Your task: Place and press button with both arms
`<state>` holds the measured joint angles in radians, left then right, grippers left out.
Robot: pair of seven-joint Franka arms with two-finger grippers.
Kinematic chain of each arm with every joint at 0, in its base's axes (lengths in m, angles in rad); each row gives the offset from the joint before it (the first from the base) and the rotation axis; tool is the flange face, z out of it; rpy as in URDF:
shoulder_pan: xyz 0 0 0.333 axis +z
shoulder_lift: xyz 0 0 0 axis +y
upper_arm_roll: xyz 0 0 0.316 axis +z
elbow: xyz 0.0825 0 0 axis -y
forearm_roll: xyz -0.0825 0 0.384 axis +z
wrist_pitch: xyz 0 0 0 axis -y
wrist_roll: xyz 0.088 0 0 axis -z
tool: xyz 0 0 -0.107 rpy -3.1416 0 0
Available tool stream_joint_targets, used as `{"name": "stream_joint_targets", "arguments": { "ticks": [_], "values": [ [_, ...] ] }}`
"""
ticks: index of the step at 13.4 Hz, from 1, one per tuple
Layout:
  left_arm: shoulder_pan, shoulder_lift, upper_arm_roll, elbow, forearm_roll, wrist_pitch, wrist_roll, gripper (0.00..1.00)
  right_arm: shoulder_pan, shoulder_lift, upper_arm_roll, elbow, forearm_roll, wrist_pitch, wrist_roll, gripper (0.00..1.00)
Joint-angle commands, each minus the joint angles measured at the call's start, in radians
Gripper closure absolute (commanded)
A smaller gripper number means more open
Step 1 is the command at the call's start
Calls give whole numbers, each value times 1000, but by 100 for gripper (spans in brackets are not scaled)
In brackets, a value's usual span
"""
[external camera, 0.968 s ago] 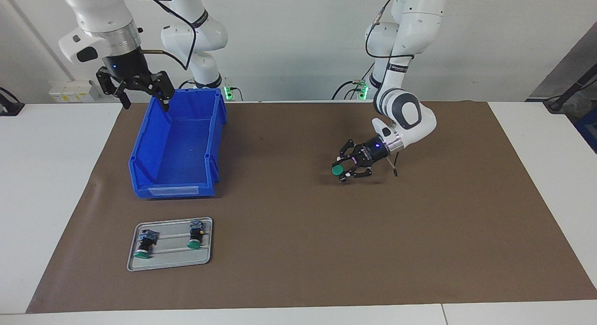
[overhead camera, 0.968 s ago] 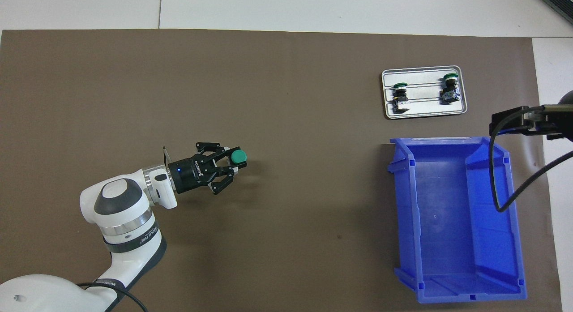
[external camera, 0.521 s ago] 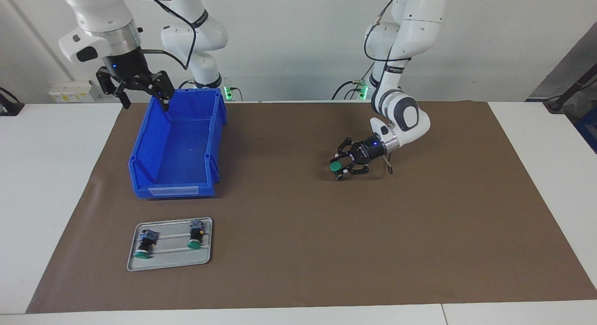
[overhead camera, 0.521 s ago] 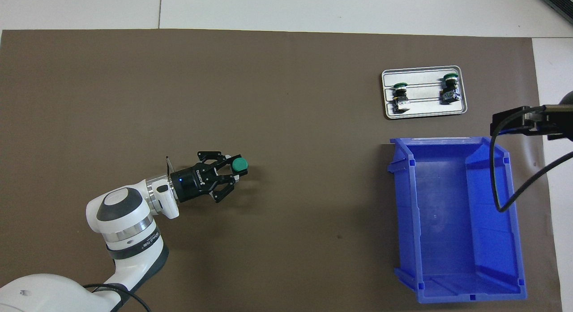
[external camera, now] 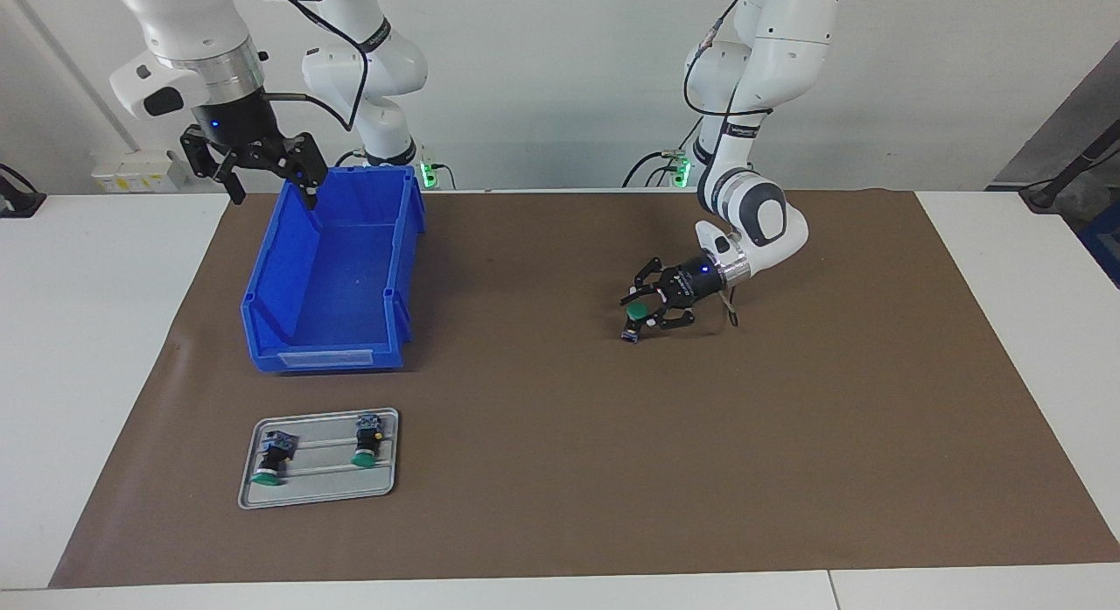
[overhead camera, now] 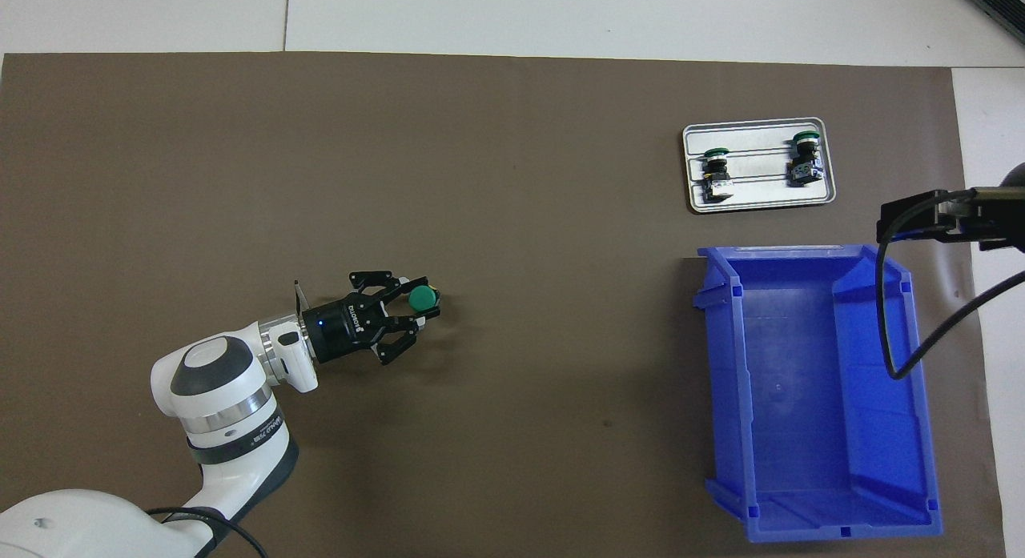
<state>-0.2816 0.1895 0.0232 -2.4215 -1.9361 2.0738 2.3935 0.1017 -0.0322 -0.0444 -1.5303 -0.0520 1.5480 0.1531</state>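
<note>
Nearest the robots, the right arm (external camera: 188, 32) waited with its right claw (external camera: 273, 188) raised over the robot-side corner of the blue storage bin (external camera: 262, 330), its two fingers spread wide and holding nothing. The bin sat on the brown mat (external camera: 542, 470) toward the right arm's end of the white tabletop (external camera: 87, 330). Toward the middle of the mat, the left arm (external camera: 761, 216) reached down and forward, its left claw (external camera: 641, 317) low over the mat and set around the button (external camera: 640, 310); whether the claw pinched it or merely bracketed it could not be told. Nothing else lay near the button. Farthest from the robots, beside the bin's front, a grey metal tray (external camera: 389, 470) carried a second push-button (external camera: 366, 444) and a third push-button (external camera: 273, 459), both lying on their sides and apart from each other. The facing view showed the button tilted, green cap up and blue-grey rear down at the mat, and a clear label holder (external camera: 324, 358) on the bin's front; the overhead view gave only the green cap from above. Of the right arm the overhead view caught only the claw's side and a looping black cable (overhead camera: 905, 302) over the bin. White lettering on the left claw's body and on the arm's collar was too small to read.
</note>
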Motion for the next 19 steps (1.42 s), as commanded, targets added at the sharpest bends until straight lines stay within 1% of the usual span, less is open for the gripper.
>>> {"name": "stream_joint_targets", "arguments": {
  "ticks": [1, 2, 4, 6, 8, 10, 12, 14, 15, 16, 17, 18, 19],
  "values": [
    [73, -13, -5, -10, 130, 0, -31, 51, -10, -20, 1, -16, 23, -8, -29, 0],
    [99, -15, -6, -8, 167, -4, -51, 51, -10, -20, 1, -16, 23, -8, -29, 0],
    [123, -27, -5, -10, 193, -9, -74, 51, -10, -20, 1, -16, 23, -8, -29, 0],
    [140, -51, -2, -5, 244, -9, -153, 51, -10, -20, 1, -16, 23, -8, -29, 0],
    [151, -88, -2, 42, 384, 3, -335, 51, -10, -20, 1, -16, 23, -9, -29, 0],
    [151, -125, 0, 87, 575, 23, -550, 51, -10, -20, 1, -16, 23, -9, -29, 0],
    [137, -174, 0, 107, 692, 75, -733, 51, -10, -20, 1, -16, 23, -8, -29, 0],
    [124, -202, -11, 131, 785, 118, -906, 51, -10, -20, 1, -16, 23, -8, -29, 0],
    [99, -214, -11, 145, 837, 135, -1000, 53, -10, -20, 1, -16, 23, -8, -29, 0],
    [85, -217, -11, 174, 921, 144, -1083, 54, -10, -20, 1, -16, 23, -9, -29, 0],
    [72, -217, -12, 202, 1001, 140, -1184, 60, -10, -20, 1, -16, 23, -8, -29, 0],
    [50, -216, -12, 217, 1070, 141, -1261, 71, -10, -20, 1, -16, 23, -9, -29, 0],
    [30, -216, -12, 232, 1130, 144, -1312, 96, -10, -20, 1, -16, 23, -8, -29, 0]
  ]
}}
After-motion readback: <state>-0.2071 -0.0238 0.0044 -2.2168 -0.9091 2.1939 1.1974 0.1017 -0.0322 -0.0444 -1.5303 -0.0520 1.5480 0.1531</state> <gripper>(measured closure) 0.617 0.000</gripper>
